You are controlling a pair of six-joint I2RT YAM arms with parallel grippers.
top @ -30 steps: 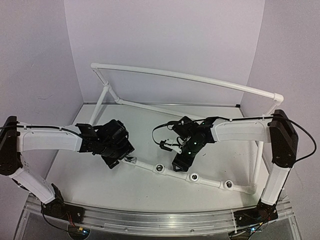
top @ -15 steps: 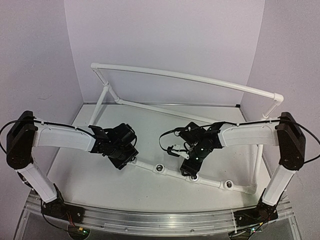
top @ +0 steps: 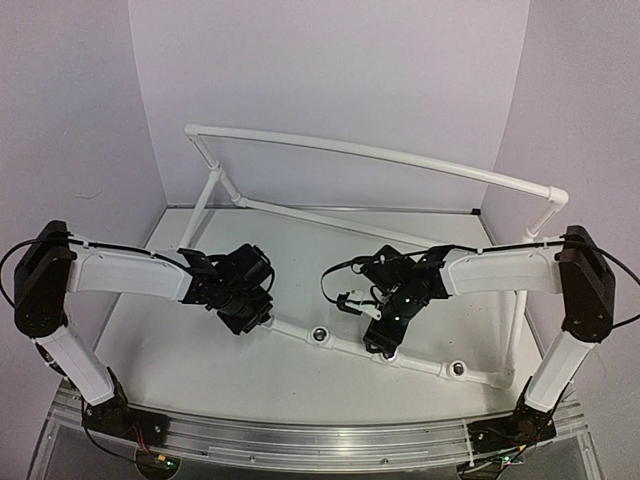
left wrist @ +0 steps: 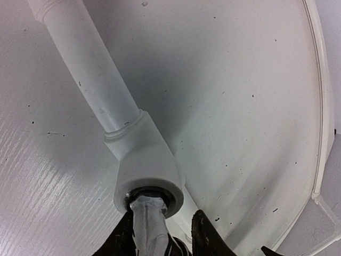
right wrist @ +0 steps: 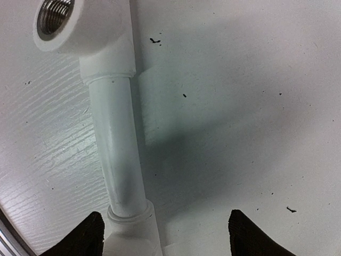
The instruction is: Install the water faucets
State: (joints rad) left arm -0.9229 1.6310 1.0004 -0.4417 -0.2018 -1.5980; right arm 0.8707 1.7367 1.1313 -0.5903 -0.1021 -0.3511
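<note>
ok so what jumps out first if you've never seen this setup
The big white pipe frame spans the table. At its near rail, the left end effector holds a silvery water faucet at the mouth of one socket. The right end effector hangs open astride a pipe run, an empty threaded socket just beyond.
</note>
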